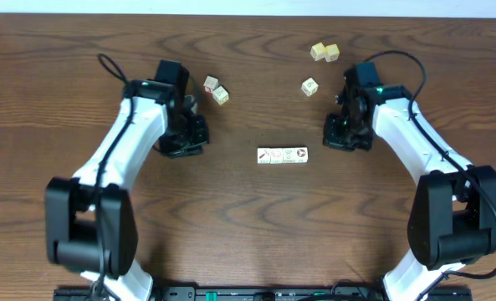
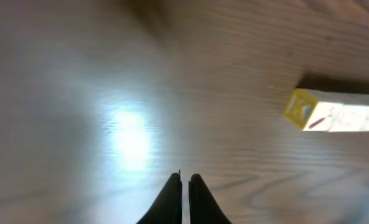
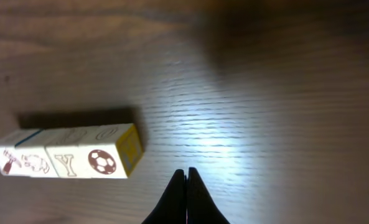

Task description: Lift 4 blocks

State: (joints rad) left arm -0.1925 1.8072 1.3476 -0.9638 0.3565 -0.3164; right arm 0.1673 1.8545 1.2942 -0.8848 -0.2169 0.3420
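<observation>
Four blocks lie on the desk, none lifted yet

None of the lifting is done, as far as I can tell.

Start on the left. The left arm reaches over the desk. Its tip sits at about nine o'clock from the blocks, well apart from them. The left jaws are pressed together and pinch nothing. In the left wrist view only bare wood lies under them, and the row shows far off at about two o'clock.

Next, at about eleven o'clock from the row, two loose cubes sit side by side. I do not think they are part of the job.

In the middle lies the row of four blocks. They touch each other end to end in one straight line, flat on the desk. Nothing holds them. The wrist views show white faces with small pictures, and one end of the row is yellow.

At about one o'clock from the row sits one lone cube. Further off the same way is a pair of pale cubes.

Last comes the right arm. Its tip is at about three o'clock from the row, near it but not touching. The right jaws are pressed together too and hold nothing. In the right wrist view the row lies at about nine o'clock from the tips.

So the whole job is left to do. My guess is that each arm must move in to one end of the row. Then they could squeeze it between them and raise all four blocks at once.
</observation>
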